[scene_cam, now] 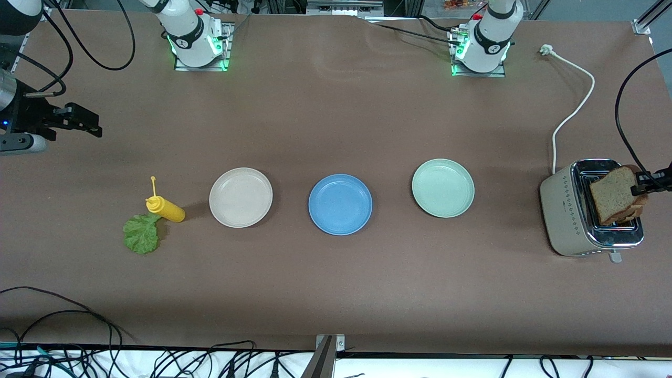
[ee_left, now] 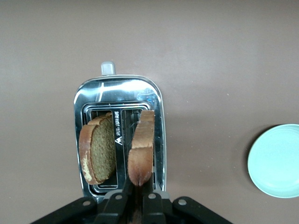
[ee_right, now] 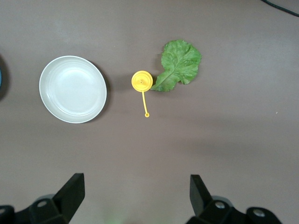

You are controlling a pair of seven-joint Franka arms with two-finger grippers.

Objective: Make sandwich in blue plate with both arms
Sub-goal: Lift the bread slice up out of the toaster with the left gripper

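My left gripper (scene_cam: 641,186) (ee_left: 138,184) is shut on one brown bread slice (scene_cam: 613,195) (ee_left: 141,154), held upright and standing up out of a toaster slot. The second bread slice (scene_cam: 631,213) (ee_left: 99,148) leans in the slot beside it. The blue plate (scene_cam: 340,204) sits bare at the middle of the table. A green lettuce leaf (scene_cam: 142,234) (ee_right: 180,63) lies toward the right arm's end. My right gripper (scene_cam: 92,125) (ee_right: 138,186) hangs open over the table at that end, holding nothing.
The silver toaster (scene_cam: 577,210) (ee_left: 119,88) stands at the left arm's end, its white cord (scene_cam: 575,105) trailing toward the bases. A yellow squeeze bottle (scene_cam: 165,208) (ee_right: 141,80) touches the lettuce. A beige plate (scene_cam: 241,197) (ee_right: 72,88) and a pale green plate (scene_cam: 443,188) (ee_left: 276,161) flank the blue one.
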